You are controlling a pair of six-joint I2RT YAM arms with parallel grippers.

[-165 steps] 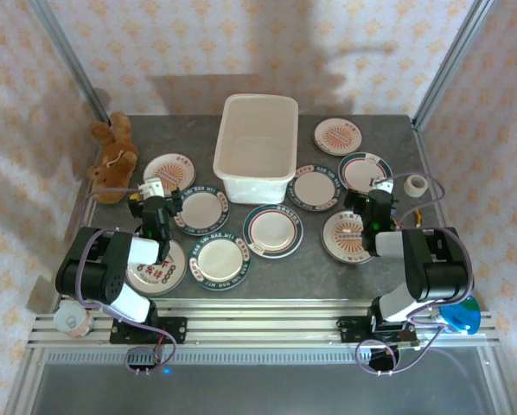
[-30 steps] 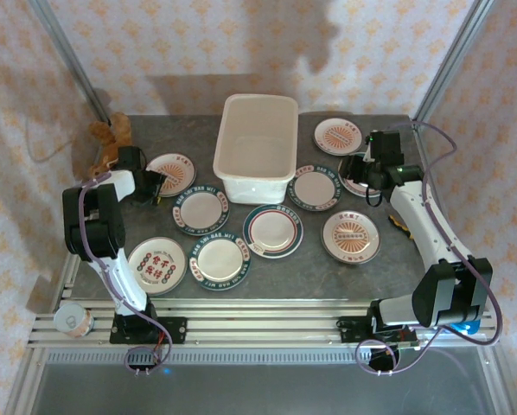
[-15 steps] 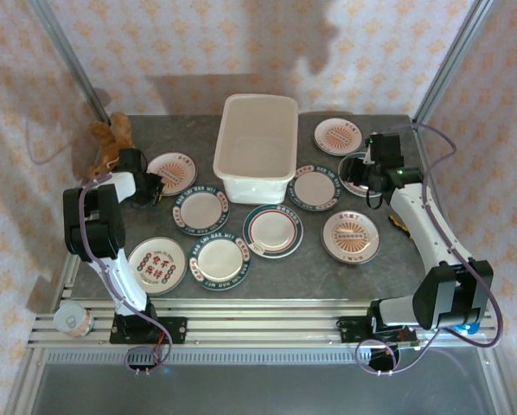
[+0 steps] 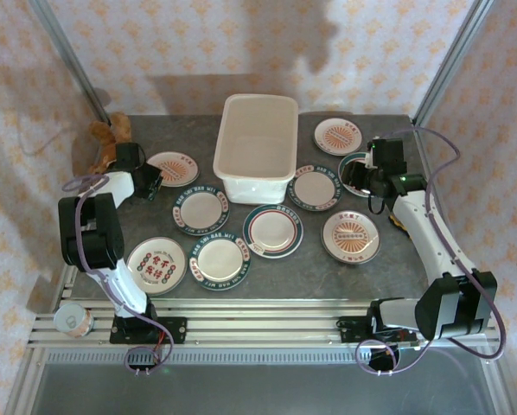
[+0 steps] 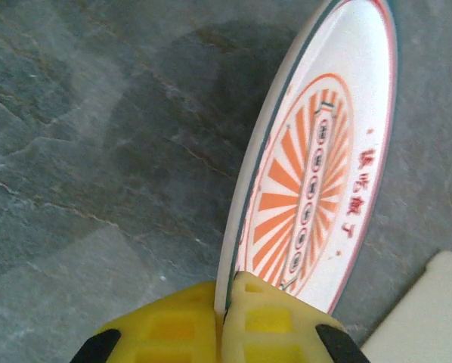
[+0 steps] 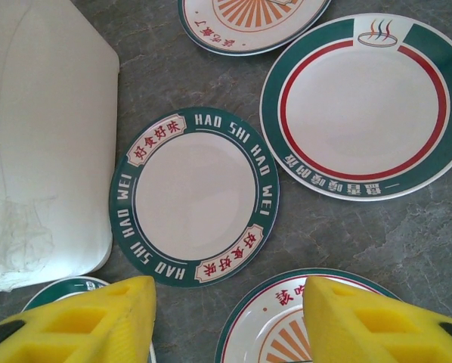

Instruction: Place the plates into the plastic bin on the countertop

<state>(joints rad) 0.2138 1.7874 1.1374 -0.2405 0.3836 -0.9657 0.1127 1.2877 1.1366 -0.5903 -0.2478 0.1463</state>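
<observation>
Bottom centre, my left gripper (image 5: 227, 301) pinches the rim of the round cream orange-sunburst plate (image 5: 317, 174), tilted, stretching toward upper right; my right gripper (image 6: 230, 314) hangs half-open, empty.

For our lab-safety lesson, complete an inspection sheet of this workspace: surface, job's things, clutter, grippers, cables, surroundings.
Surface: countertop, dark grey, mottled.
Job's things: plates spread around the plastic bin; none inside it.
Clutter: teddy bear far left; tape roll on the near rail.
Grippers: left gripper, jaws shut on the sunburst plate rim; right gripper, jaws open above plates.
Cables: purple cables loop along both arms.
Surroundings: patterned walls, aluminium posts.
</observation>
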